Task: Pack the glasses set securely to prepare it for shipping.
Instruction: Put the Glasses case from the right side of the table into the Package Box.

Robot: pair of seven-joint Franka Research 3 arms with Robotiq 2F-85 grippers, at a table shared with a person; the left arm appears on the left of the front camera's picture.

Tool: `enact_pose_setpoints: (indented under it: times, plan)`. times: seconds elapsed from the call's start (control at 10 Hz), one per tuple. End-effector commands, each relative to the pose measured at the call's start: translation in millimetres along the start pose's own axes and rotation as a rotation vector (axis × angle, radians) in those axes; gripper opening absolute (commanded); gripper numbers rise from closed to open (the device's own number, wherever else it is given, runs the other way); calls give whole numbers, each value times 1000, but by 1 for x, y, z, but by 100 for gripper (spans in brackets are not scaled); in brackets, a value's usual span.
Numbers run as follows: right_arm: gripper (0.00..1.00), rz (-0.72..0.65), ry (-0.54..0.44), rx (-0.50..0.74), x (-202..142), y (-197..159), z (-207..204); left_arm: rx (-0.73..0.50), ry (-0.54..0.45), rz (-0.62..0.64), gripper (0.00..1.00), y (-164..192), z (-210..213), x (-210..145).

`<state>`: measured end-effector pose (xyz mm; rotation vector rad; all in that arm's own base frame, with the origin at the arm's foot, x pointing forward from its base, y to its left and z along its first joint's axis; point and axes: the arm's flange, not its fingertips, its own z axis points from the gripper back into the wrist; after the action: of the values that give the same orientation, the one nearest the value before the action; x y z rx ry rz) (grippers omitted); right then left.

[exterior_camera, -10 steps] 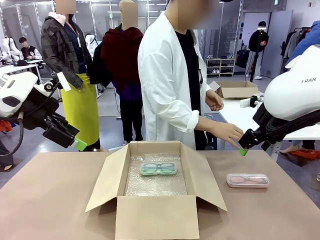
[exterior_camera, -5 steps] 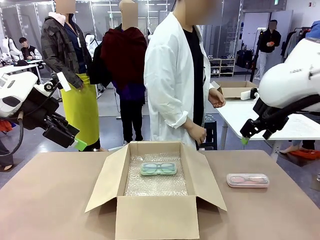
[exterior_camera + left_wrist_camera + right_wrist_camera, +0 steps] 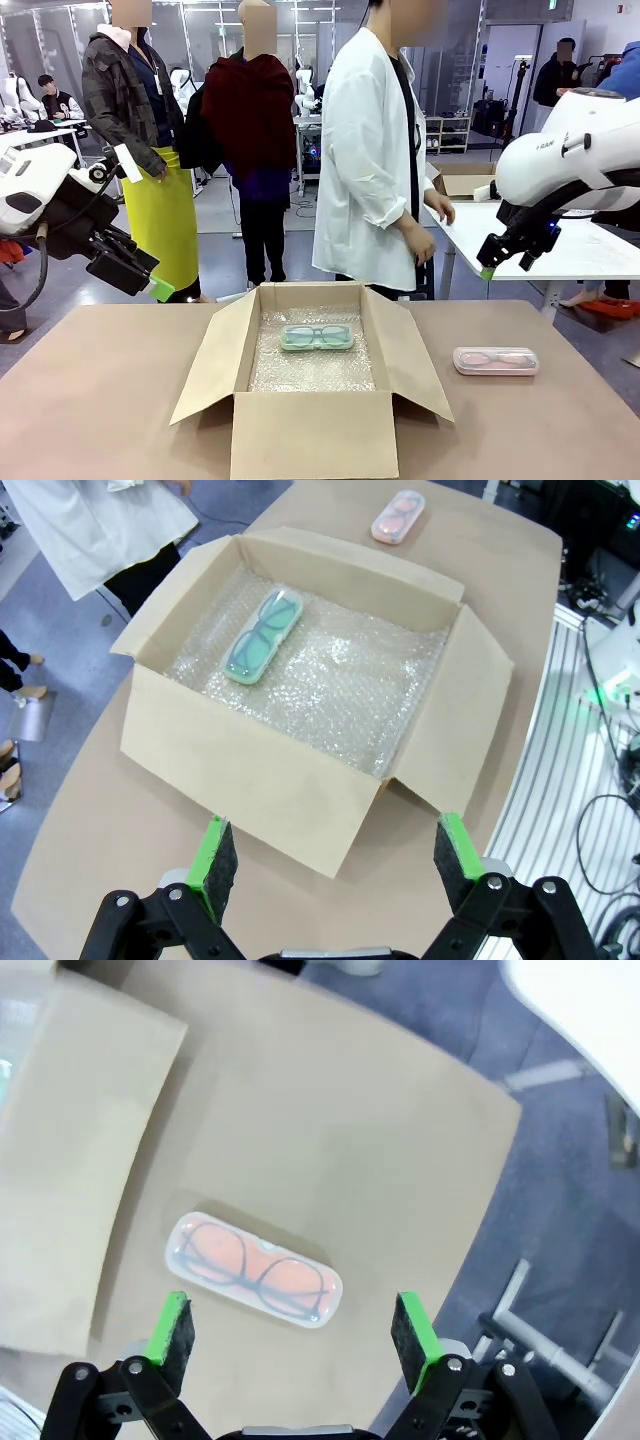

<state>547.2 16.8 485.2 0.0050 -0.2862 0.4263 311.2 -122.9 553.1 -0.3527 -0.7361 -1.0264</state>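
A cardboard box (image 3: 312, 430) sits in the middle of the desk (image 3: 90, 400) with all four flaps folded outward, its front flap hanging toward the near edge. Bubble wrap (image 3: 310, 372) lines its floor. The mint green case (image 3: 316, 337) lies flat on that bubble wrap in the far half of the box, close to the far wall, with its long side running along that wall; dark glasses frames show through its lid. The pink case (image 3: 495, 361) lies flat on the bare desk to the right of the box, just beside the right flap but not touching it, about midway between that flap and the desk's right edge, and it too shows glasses inside. The left claw (image 3: 150, 285) hangs in the air off the far left corner of the desk, well apart from the box; seen from its wrist, its two green-padded fingers (image 3: 213, 855) stand wide apart with nothing between them. The right claw (image 3: 487, 270) hangs high above the far right corner of the desk, its fingers (image 3: 170, 1325) likewise spread wide and empty, with the pink case on the desk well below it. A person in a white coat (image 3: 370, 160) stands at the desk's far edge behind the box, one hand (image 3: 420, 242) down at the side.
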Motion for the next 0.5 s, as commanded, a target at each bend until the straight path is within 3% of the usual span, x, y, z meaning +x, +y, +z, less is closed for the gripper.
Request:
enact_pose_setpoints:
  times: [0.0, 0.2, 0.4]
  plan:
    - [100, 370, 21, 74, -5, -14, 10, -16, -11, -4, 100, 0, 1, -1]
    - [100, 737, 61, 85, -14, -13, 5, -16, -11, -4, 100, 0, 1, -1]
    - [100, 882, 164, 99, -25, -6, -10, -16, -11, -4, 100, 0, 1, -1]
